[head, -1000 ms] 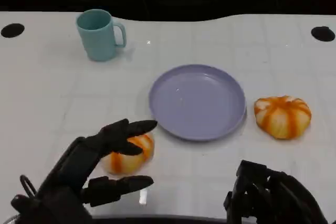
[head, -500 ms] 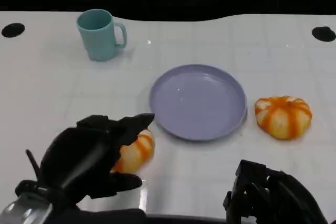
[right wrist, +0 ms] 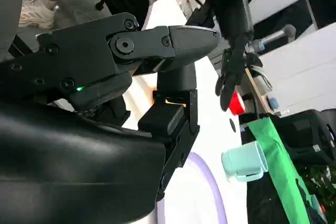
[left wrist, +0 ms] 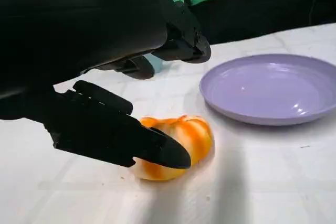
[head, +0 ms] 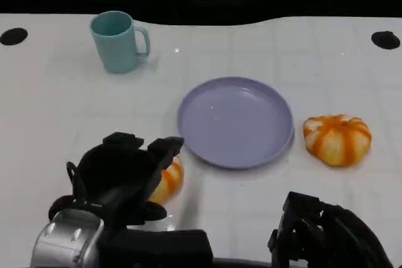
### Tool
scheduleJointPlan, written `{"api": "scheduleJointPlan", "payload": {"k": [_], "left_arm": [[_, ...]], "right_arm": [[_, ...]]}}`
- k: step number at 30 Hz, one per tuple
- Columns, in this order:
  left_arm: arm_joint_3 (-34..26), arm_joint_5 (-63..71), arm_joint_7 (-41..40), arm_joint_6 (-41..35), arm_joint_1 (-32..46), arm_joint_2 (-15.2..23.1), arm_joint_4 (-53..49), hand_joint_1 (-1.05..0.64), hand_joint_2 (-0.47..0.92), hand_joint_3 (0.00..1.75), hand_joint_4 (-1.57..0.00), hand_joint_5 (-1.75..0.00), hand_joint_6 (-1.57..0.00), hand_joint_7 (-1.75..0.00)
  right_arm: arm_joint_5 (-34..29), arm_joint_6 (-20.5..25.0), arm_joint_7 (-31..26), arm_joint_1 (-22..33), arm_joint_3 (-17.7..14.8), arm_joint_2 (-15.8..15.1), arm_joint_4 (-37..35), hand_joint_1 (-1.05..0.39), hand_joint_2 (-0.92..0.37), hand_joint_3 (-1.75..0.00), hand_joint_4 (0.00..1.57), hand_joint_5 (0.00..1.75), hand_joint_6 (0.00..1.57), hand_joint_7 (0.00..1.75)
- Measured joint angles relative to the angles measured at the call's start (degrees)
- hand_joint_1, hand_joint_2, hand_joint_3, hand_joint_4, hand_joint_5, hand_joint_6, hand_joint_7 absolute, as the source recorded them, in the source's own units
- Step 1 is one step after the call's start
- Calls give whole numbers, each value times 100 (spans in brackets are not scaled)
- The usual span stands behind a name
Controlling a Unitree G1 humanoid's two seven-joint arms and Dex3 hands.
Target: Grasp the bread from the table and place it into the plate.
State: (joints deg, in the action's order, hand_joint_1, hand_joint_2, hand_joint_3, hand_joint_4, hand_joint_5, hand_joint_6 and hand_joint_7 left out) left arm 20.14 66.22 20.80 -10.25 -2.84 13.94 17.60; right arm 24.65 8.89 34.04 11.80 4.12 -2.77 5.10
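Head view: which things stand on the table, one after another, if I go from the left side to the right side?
Teal mug → left hand over a bread → purple plate → second bread.

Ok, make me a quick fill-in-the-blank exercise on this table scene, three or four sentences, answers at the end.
1. The left hand is over a bread roll striped in white and ____.
2. The purple plate holds ____.
3. The second bread roll lies on the table beside the plate, on the robot's ____ side.
4. The teal mug stands upright, its handle facing the robot's ____.

Missing words: orange; nothing; right; right
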Motion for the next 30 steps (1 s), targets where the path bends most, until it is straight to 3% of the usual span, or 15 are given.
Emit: {"api": "scheduleJointPlan", "payload": {"k": [19,22,23,26,27,30], "left_arm": [[611,-28,-688,-561,-1289,-279,-2701,-37,82,0,-40,-22,-36,-2],[700,-142,-888,-512,-1446,-282,-3012,-30,85,1,-54,-27,-44,-4],[709,-215,-950,-460,-1469,-276,-3084,-29,86,1,-63,-33,-48,-4],[736,-410,-1053,-316,-1565,-212,-3238,-31,90,0,-63,-99,-66,-3],[755,-470,-1076,-272,-1607,-184,-3285,-32,91,4,-67,-121,-79,-6],[795,-581,-1286,-106,-1684,-126,-3415,-33,92,9,-76,-136,-100,-11]], "right_arm": [[5,40,-9,48,-3,-4,71,-71,-92,-24,81,165,74,140],[1,39,-9,64,1,-5,80,-71,-92,-24,81,165,74,140],[0,39,-9,70,3,-5,82,-71,-92,-24,81,165,74,140],[0,37,-9,86,3,-5,82,-71,-92,-24,82,165,74,140],[0,36,-9,87,3,-4,83,-70,-92,-25,82,165,74,140],[0,35,-9,108,3,-4,88,-70,-92,-26,82,165,73,140]]}}
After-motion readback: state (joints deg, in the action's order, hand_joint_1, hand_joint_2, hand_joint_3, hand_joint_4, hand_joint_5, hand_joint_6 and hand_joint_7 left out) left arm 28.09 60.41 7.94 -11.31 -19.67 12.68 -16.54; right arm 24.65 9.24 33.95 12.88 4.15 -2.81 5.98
